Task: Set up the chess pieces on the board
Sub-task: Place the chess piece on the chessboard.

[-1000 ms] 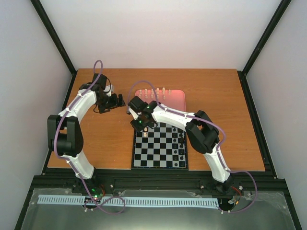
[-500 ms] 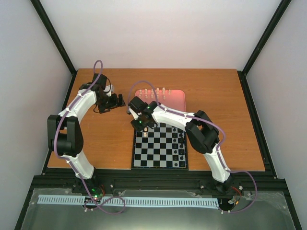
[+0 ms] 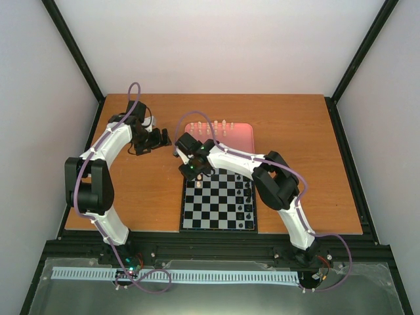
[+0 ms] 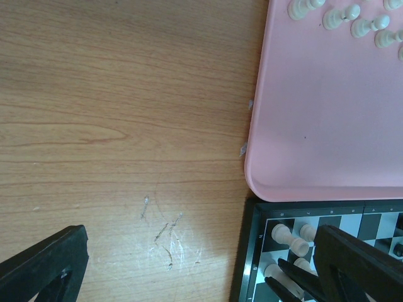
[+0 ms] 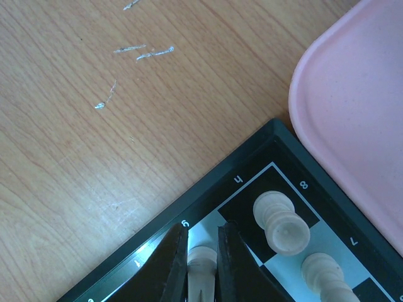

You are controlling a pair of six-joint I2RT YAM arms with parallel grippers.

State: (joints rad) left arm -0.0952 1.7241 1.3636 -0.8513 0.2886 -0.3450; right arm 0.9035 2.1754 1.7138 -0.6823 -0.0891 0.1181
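- the right end effector [image 5: 202,234] is over the far-left corner of the board [image 5: 208,189]. its two fingers [image 5: 175,264] are drawn in to a narrow gap and clamp a pale piece [image 5: 201,267] between them.
- the wrist view is too close to settle whether that pale piece stands on its square or hangs just above it; it seems to be at or very near the surface.
- just beside the clamped one, two more of the chess pieces [image 5: 281,224] stand on the board. one is in the dark corner square and the other on the next square along the far edge.
- the board lies flat on the wooden worktop [image 3: 144,190], between the two arms and nearer the right one.
- a pink tray [image 4: 315,113] lies just beyond the board's far edge, its rounded near-left corner next to the board's dark border.
- several other pale chess pieces remain on the far part of the tray, well apart from the board.
- black pieces [image 3: 248,197] stand in a line along the right side of the board.
- the left end effector [image 3: 159,139] hangs over bare worktop to the left of the tray, away from the board. its jaws are spread wide and it has hold of nothing; its wrist view shows mostly scratched wood grain between the fingers.
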